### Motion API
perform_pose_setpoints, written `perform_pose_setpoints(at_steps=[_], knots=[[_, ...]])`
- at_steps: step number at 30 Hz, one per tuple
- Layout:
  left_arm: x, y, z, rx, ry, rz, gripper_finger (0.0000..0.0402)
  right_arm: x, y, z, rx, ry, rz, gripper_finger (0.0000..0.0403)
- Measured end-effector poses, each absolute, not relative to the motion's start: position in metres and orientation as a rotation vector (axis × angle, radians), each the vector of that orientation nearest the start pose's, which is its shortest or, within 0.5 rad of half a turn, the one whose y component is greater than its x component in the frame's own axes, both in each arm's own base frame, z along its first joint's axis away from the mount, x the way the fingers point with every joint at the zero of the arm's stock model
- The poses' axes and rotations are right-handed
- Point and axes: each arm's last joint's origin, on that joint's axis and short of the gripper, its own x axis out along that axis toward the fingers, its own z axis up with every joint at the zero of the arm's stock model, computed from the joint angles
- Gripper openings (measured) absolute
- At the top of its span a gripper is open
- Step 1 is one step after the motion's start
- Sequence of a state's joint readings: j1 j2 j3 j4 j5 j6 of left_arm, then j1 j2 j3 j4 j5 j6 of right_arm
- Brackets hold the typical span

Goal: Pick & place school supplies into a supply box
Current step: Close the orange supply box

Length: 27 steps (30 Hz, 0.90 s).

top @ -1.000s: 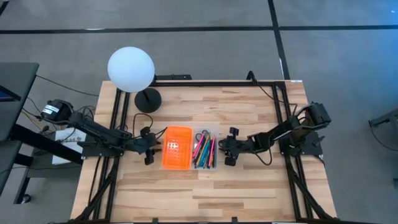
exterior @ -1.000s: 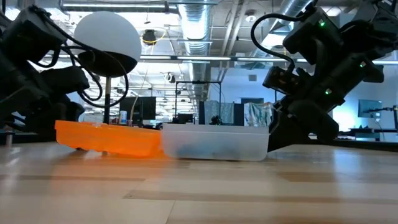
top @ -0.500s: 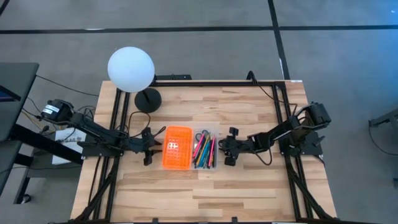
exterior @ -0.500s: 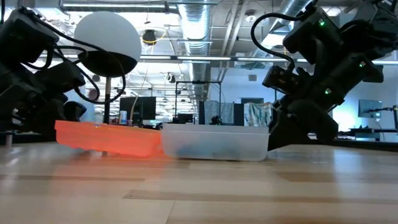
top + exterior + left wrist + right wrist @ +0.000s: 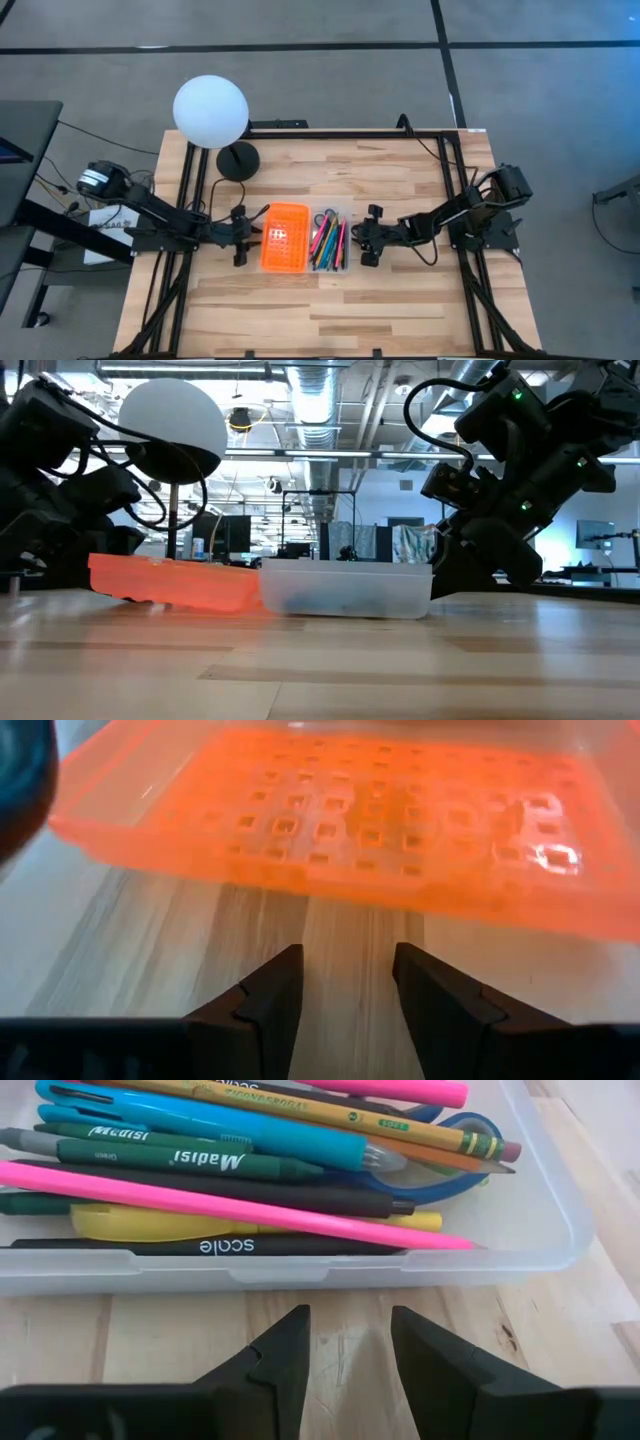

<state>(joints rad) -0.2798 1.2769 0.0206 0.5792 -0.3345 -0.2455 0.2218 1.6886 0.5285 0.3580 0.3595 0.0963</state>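
Grey concrete floor surrounds the wooden tabletop (image 5: 330,300) in the high view. I see the supply box open at centre: orange lid (image 5: 285,237) flat on the left, clear base (image 5: 347,243) on the right, with the school supplies (image 5: 328,240) lying inside. The left tool (image 5: 240,238) sits just beside the lid, the right tool (image 5: 368,237) just beside the base. A globe lamp (image 5: 210,111) stands behind. Against the earlier high frames, the left arm's rear section has shifted slightly; box and right arm are unchanged.

Low view: lid (image 5: 170,582) and base (image 5: 345,588) rest on the tabletop, with an arm at each end.

Left wrist view: left tool (image 5: 345,985) fingers stand apart, empty, facing the lid (image 5: 360,830).

Right wrist view: right tool (image 5: 348,1345) fingers stand apart, empty; pens, pencils and blue-handled scissors (image 5: 455,1165) fill the base (image 5: 545,1230).

I judge loading complete; closing the lid remains.
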Motion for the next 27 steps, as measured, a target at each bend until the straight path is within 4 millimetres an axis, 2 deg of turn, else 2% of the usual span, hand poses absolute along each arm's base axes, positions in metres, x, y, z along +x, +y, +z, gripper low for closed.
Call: perform_pose_setpoints(at_steps=[12,27], knots=[[0.169,-0.038,0.064,0.014,0.577,0.104,0.0157,0.265,0.049,0.097,-0.139,0.761,-0.166,0.0134],[0.179,-0.039,0.076,0.083,0.404,0.055,0.0157,0.266,0.049,0.097,-0.140,0.759,-0.165,0.0134]])
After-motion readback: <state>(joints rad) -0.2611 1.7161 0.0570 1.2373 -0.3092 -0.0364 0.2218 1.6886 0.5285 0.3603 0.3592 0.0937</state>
